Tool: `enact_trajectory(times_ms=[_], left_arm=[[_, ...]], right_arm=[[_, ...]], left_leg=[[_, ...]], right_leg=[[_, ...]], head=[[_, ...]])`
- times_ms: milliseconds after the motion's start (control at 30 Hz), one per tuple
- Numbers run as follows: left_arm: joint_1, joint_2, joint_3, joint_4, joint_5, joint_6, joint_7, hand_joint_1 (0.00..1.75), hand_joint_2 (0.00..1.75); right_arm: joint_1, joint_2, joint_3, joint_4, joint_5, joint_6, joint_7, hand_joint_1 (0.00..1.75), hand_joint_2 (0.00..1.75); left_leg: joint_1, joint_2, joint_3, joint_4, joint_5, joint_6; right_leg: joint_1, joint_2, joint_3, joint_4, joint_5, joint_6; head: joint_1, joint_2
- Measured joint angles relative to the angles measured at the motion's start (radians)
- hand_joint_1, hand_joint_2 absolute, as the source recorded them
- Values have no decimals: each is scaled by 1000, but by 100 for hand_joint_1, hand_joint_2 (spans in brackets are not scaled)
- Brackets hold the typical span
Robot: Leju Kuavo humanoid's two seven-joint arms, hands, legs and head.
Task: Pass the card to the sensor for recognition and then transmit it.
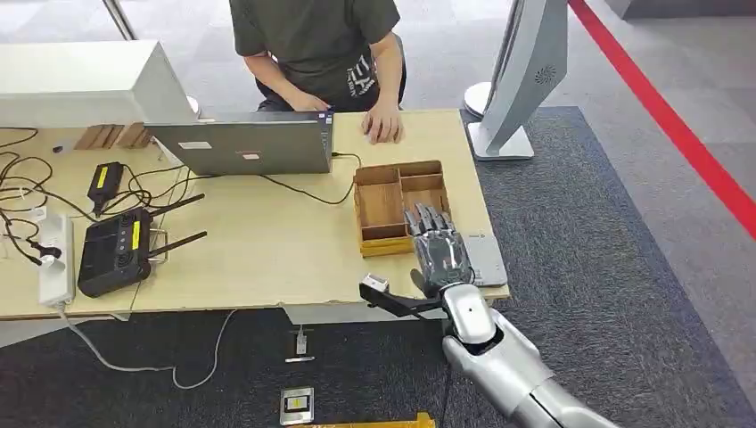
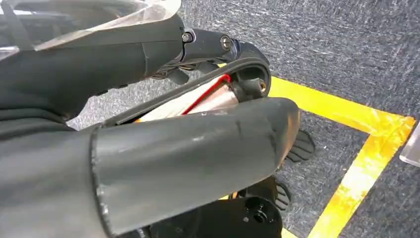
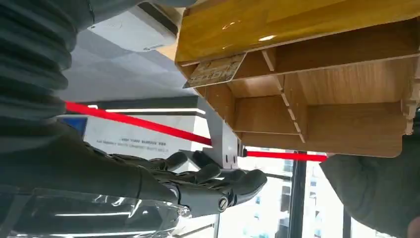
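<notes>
In the right wrist view a brown printed card (image 3: 215, 71) leans in a compartment of the wooden tray (image 3: 317, 119). In the head view the wooden tray (image 1: 364, 203) sits right of the table's middle. My right hand (image 1: 437, 250) hovers at the tray's near right corner with its fingers (image 3: 213, 179) stretched out and apart, holding nothing. A flat grey sensor pad (image 1: 486, 259) lies just right of that hand at the table's edge. My left hand (image 2: 198, 148) hangs over the floor, thumb and fingers apart with nothing between them.
A person sits across the table with a hand (image 1: 383, 125) resting near the tray. A laptop (image 1: 245, 143), a black router (image 1: 116, 250), a power strip (image 1: 55, 259) and cables fill the left half. A grey display stand (image 1: 521, 80) rises at the far right corner.
</notes>
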Motion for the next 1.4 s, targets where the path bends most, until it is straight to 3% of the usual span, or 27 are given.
enact_trajectory(times_ms=[633, 1133, 1400], left_arm=[[0, 4, -3, 0, 0, 5, 18, 0, 0], [0, 5, -3, 0, 4, 6, 18, 0, 0], [0, 6, -10, 0, -19, -14, 19, 0, 0]], right_arm=[[-31, 24, 0, 101, 25, 2, 0, 0, 175], [-127, 47, 7, 228, 72, 8, -6, 0, 175], [-178, 49, 8, 272, 87, 54, 2, 0, 175]], left_leg=[[0, 0, 0, 0, 0, 0], [0, 0, 0, 0, 0, 0], [0, 0, 0, 0, 0, 0]], right_leg=[[0, 0, 0, 0, 0, 0], [0, 0, 0, 0, 0, 0], [0, 0, 0, 0, 0, 0]], head=[[0, 0], [0, 0], [0, 0]])
